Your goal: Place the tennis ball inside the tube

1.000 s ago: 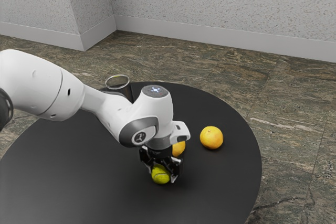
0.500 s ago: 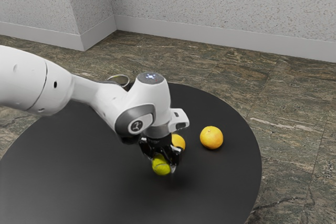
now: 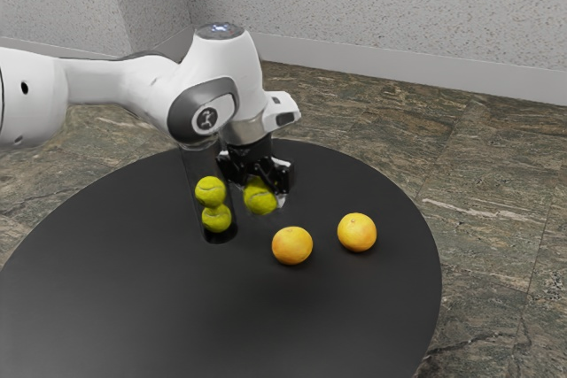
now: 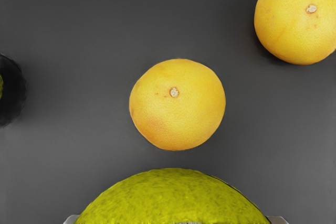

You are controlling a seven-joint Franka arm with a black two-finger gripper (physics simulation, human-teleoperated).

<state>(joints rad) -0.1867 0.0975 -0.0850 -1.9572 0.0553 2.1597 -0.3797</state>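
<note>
Carrying phase: the gripper (image 3: 255,181) is clamped on the tennis ball (image 3: 260,197), a finger on either side, above the table (image 3: 337,307) and toward the exterior view's right of the clear tube (image 3: 191,168). Two stacked balls (image 3: 211,192) occupy the tube's lower part. The principal hazard is a sideways approach made too low: the held ball or a finger may strike the wall and tip the tube, which looks tall for its dark base (image 3: 220,237). The arm (image 3: 208,86) covers the mouth in the exterior view, so clearance above the rim cannot be told. Poor centring may leave the ball perched on the rim, whence it may roll off; fingers spread inside a narrow mouth may jam. A drop short of the tube could send the ball against the near orange fruit (image 3: 292,245); the other fruit (image 3: 357,232), at the exterior view's right, is less exposed. The held ball is yellow-green and round, with a curved seam; its surface appears finely mottled in the wrist view, suggesting felt that should grip well.
</note>
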